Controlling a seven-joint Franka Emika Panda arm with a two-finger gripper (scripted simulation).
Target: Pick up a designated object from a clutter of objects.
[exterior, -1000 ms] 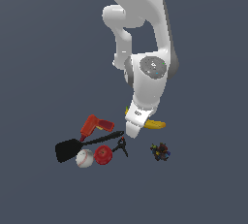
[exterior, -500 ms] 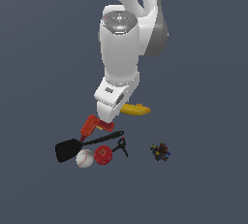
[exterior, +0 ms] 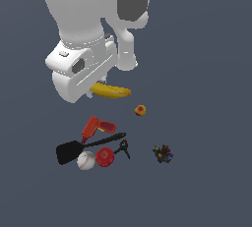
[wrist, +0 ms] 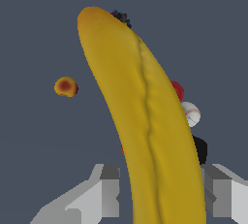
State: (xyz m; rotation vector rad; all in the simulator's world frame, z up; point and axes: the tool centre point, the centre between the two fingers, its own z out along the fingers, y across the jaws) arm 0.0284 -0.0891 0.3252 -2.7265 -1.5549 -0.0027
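Note:
The designated object, a long curved yellow banana (exterior: 112,91) (wrist: 145,121), hangs above the floor with my gripper (exterior: 97,86) (wrist: 162,191) shut on it. In the wrist view the grey fingers (wrist: 109,191) flank its near end, and its far tip points away from the camera. The white hand covers the banana's end on the exterior view's left. Below lies the clutter: red drill (exterior: 96,127), black spatula (exterior: 74,150), white baseball (exterior: 86,160), red apple (exterior: 104,156), black clamp (exterior: 123,148).
A small orange-red fruit (exterior: 140,110) (wrist: 65,86) lies alone just below the banana's free tip. A dark multicoloured lump (exterior: 162,154) sits apart at the exterior view's right. The big white arm fills the upper part of the exterior view.
The arm has swung toward the exterior view's left and loomed larger, carrying the banana up and away from the pile. The orange-red fruit now shows.

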